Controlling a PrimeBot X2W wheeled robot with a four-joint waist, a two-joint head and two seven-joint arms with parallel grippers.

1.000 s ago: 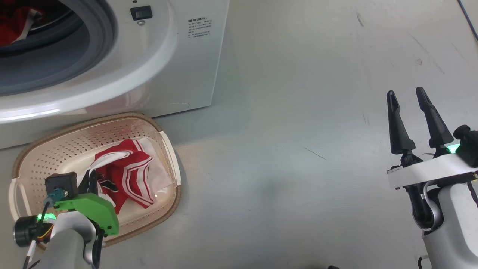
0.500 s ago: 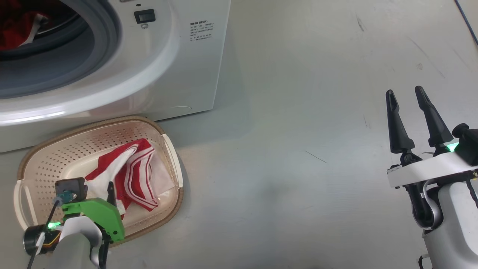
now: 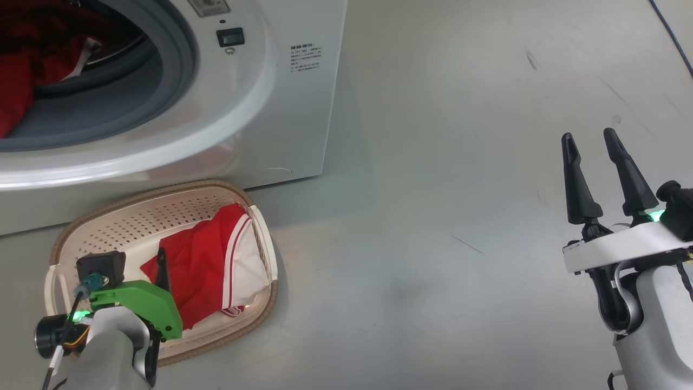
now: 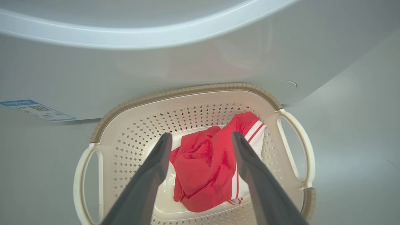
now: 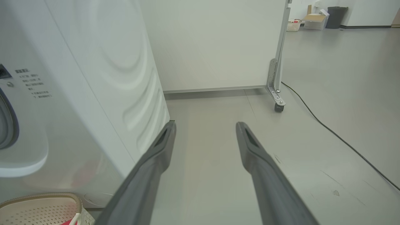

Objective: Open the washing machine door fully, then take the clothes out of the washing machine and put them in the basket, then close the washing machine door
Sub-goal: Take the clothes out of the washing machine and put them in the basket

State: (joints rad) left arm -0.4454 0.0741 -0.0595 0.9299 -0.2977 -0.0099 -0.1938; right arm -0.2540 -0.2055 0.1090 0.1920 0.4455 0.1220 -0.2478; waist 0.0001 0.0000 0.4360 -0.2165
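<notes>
Left wrist view: illegible blue label (image 4: 37,110) on washing machine (image 4: 200,65).

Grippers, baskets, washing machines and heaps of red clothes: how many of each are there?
washing machine: 1
basket: 1
red clothes heaps: 2, basket heap and drum heap
grippers: 2, left gripper and right gripper
total: 6
</notes>
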